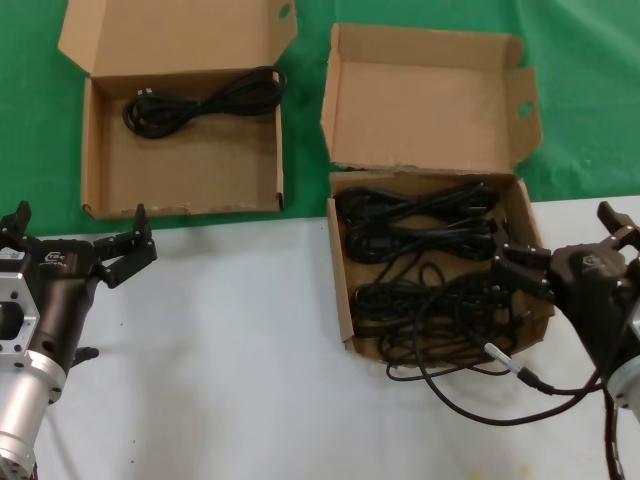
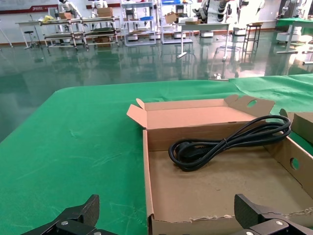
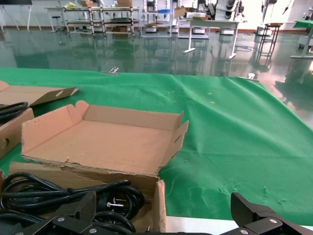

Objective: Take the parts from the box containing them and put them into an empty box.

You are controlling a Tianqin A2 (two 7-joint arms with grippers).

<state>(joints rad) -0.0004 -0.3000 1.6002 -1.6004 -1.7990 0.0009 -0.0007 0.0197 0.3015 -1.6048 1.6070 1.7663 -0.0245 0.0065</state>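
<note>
Two grippers are spread wide, holding nothing: the right gripper (image 1: pixel 572 258) at the near right edge of the squarish box (image 1: pixel 436 100), which is full of black cables (image 1: pixel 420 255); the left gripper (image 1: pixel 75 232) near the wide box (image 1: pixel 100 165), where one cable (image 1: pixel 205 100) lies.

Glossy dark-green floor (image 2: pixel 98 63); metal shelving racks (image 2: pixel 80 29) at 11 o'clock; white workbench (image 3: pixel 210 27) at 1 o'clock; light glare.

two boxes (image 1: pixel 183 155) (image 1: pixel 440 255), two grippers (image 1: pixel 75 240) (image 1: pixel 565 265)
</note>
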